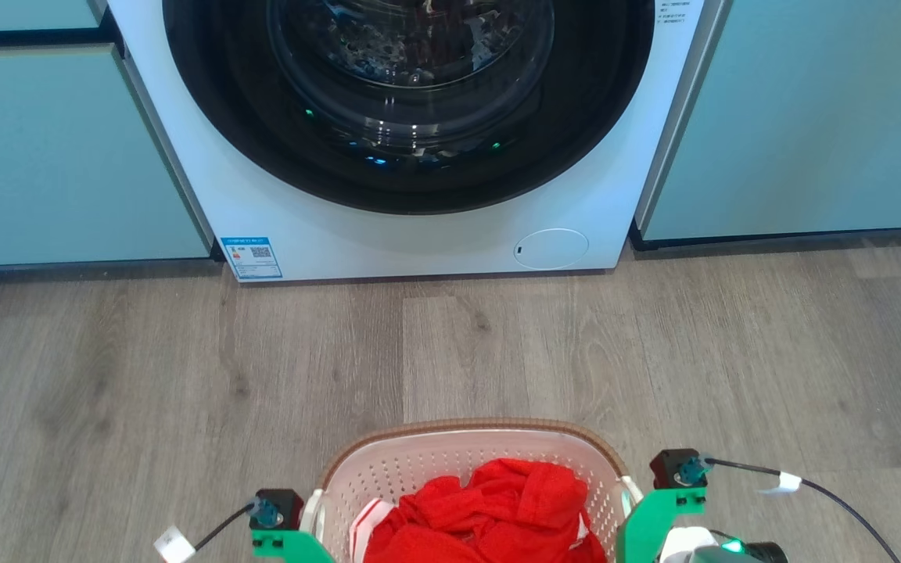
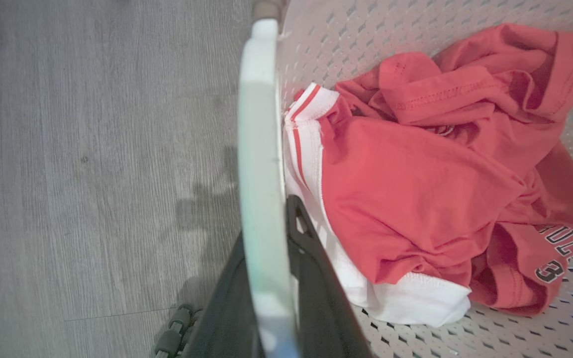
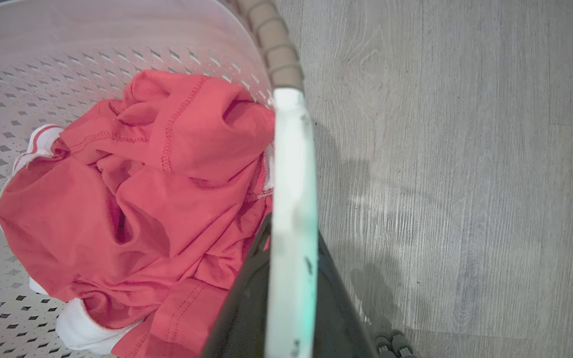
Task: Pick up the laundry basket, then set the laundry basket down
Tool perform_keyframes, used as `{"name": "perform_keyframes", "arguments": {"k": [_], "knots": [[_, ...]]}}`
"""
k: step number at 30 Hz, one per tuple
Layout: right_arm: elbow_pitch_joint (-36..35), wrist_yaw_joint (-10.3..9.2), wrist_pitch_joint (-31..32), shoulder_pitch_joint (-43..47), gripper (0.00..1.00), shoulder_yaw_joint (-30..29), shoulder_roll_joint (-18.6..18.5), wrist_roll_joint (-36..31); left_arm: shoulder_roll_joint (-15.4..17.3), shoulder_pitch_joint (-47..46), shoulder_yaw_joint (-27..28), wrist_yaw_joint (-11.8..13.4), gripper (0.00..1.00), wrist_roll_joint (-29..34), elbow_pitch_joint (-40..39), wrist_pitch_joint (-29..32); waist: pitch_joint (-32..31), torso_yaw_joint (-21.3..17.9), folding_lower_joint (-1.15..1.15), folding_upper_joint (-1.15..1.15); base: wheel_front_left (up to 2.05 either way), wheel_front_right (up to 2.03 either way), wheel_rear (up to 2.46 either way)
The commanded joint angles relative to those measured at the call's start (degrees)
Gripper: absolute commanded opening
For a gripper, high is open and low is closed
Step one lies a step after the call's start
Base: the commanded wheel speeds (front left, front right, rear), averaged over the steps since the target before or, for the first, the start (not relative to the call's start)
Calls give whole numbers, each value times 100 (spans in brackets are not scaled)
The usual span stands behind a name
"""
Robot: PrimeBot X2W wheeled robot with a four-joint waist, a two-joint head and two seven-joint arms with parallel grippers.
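Grey floor (image 1: 184, 375) below; left gripper (image 2: 266, 221) and right gripper (image 3: 292, 228) clamp laundry basket (image 1: 419, 461) handles from above.

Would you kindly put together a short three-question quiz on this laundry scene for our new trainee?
1. True or false: the laundry basket is empty.
2. Multiple choice: the left gripper and the right gripper each close on: A a broom handle; B a white side handle; C a detergent bottle.
3. Short answer: which appliance stands across the floor from the basket?
Key: 1 false, it holds a red garment. 2 B. 3 the washing machine.
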Motion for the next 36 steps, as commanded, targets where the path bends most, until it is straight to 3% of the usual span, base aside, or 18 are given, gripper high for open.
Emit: {"name": "perform_keyframes", "arguments": {"k": [1, 18, 36], "knots": [[-39, 34, -99, -132, 0, 83, 6, 21, 142, -190, 74, 37, 0, -43, -3, -35, 0, -2, 0, 0, 0, 0, 0], [34, 34, -219, -393, 0, 407, 6, 195, 142, -368, -55, 61, 0, -158, 43, -127, 320, -47, 0, 0, 0, 0, 0], [290, 34, -720, -1974, 0, 392, 6, 107, 163, -2047, -25, 122, 0, -58, 89, -531, 2495, -8, 0, 0, 0, 0, 0]]}}
